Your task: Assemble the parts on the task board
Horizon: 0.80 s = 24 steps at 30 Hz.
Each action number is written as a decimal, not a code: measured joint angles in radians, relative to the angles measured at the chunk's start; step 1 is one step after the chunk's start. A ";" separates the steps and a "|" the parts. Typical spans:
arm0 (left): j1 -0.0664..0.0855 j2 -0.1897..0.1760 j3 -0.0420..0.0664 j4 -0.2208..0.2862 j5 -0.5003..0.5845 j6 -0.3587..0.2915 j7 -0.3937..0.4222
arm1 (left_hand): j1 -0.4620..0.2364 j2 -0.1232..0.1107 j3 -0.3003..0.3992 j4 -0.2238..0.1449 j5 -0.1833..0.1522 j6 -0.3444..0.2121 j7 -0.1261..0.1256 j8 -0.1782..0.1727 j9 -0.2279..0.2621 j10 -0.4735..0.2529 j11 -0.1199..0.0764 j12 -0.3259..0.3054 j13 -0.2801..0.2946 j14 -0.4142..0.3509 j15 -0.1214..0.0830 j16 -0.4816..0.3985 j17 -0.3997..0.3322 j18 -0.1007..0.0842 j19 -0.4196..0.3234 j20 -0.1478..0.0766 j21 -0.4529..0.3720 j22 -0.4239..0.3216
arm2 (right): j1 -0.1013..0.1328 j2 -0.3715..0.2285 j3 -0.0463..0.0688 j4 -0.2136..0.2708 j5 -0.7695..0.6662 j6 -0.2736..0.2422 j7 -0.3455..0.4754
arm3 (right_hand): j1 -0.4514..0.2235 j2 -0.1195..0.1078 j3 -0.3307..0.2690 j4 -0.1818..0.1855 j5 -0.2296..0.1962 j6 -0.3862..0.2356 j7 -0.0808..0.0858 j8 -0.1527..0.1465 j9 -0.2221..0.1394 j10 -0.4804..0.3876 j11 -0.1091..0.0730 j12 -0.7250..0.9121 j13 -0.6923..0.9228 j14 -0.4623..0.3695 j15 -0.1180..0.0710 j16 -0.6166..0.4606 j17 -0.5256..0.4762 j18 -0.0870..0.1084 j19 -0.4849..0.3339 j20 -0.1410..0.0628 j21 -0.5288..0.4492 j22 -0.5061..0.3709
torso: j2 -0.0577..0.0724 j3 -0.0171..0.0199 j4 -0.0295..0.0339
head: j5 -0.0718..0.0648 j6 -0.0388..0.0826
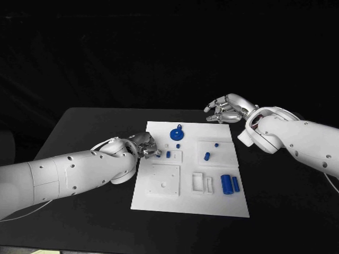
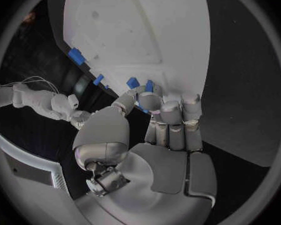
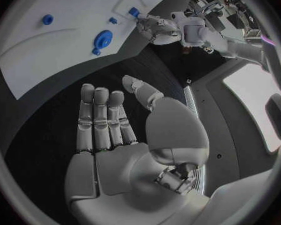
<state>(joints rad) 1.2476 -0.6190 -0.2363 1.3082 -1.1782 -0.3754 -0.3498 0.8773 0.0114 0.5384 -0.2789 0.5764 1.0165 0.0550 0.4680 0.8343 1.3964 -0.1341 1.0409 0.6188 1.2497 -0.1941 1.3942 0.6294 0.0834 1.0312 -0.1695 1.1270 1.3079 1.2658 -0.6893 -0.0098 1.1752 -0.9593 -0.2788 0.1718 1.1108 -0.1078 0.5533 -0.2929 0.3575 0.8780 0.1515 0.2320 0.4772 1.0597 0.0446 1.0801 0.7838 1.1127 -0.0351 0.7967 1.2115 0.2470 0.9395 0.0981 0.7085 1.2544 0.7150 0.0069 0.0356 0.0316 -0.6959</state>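
Left hand (image 1: 143,145) sits at the left edge of the task board (image 1: 163,198), about midway along that edge. Fingers curled in over a small blue part (image 1: 168,154) at the board's near-left recess; the left wrist view shows fingertips (image 2: 149,101) bunched around blue pieces there, but whether they actually pinch one I cannot tell. Likely working that part into its seat, hence the low, close posture.

Task board: white rectangular plate, centre of the black table (image 1: 86,127), with shallow raised frames and pockets. On it, left to right: the small part by the left hand; a round blue disc with a tab (image 1: 178,133) toward the far end; a short blue peg (image 1: 206,156) right of centre; two blue cylinders (image 1: 230,183) lying side by side near the right edge, evidently not yet placed.

Right hand (image 1: 229,109) hovers beyond the board's far right corner, off the plate. Fingers part curled and close together, holding nothing; probably parked clear so the left can work.
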 measured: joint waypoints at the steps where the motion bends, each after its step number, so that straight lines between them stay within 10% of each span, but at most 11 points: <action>1: 0.000 0.000 0.000 -0.001 0.000 0.001 0.000 | -0.001 -0.001 0.000 0.000 -0.005 0.000 0.000 0.001 0.000 0.000 0.000 0.000 0.000 0.000 0.000 0.000 0.000 0.000 0.000 0.000 0.003 0.000 | 0.000 0.000 0.000 0.000 0.000 0.000 0.000 | 0.000 0.000 0.000 0.000 0.003 0.000 0.000 0.000 0.000 0.000 0.000 0.000 0.000 0.000 0.000 0.000 0.000 0.000 0.000 0.000 0.000 0.000 | 0.000 0.0000 -0.0001 | 0.000 0.000; 24: 0.003 0.009 0.003 -0.011 -0.016 0.029 -0.003 | 0.010 -0.012 -0.001 -0.001 -0.027 0.000 0.000 0.021 0.023 0.005 -0.001 0.044 0.023 0.011 0.004 0.038 0.018 0.000 0.000 0.000 0.015 0.000 | 0.000 -0.001 0.000 0.006 0.000 0.005 0.000 | 0.000 0.000 0.000 0.000 0.026 0.000 0.000 0.000 -0.001 -0.004 -0.004 0.000 -0.002 0.000 0.000 0.000 0.000 0.000 0.000 0.000 0.000 0.000 | 0.000 0.0008 -0.0007 | 0.000 -0.005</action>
<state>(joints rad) 1.2510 -0.6099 -0.2332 1.2971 -1.1938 -0.3461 -0.3524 0.8873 -0.0010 0.5371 -0.2803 0.5497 1.0165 0.0551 0.4892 0.8576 1.4012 -0.1348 1.0845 0.6416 1.2607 -0.1899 1.4322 0.6473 0.0834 1.0312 -0.1695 1.1421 1.3075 1.2658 -0.6900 -0.0098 1.1812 -0.9593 -0.2738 0.1718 1.1108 -0.1078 0.5532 -0.2929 0.3839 0.8782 0.1513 0.2320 0.4762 1.0560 0.0409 1.0801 0.7820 1.1128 -0.0350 0.7968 1.2113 0.2469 0.9396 0.0981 0.7085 1.2544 0.7153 0.0077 0.0349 0.0320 -0.7008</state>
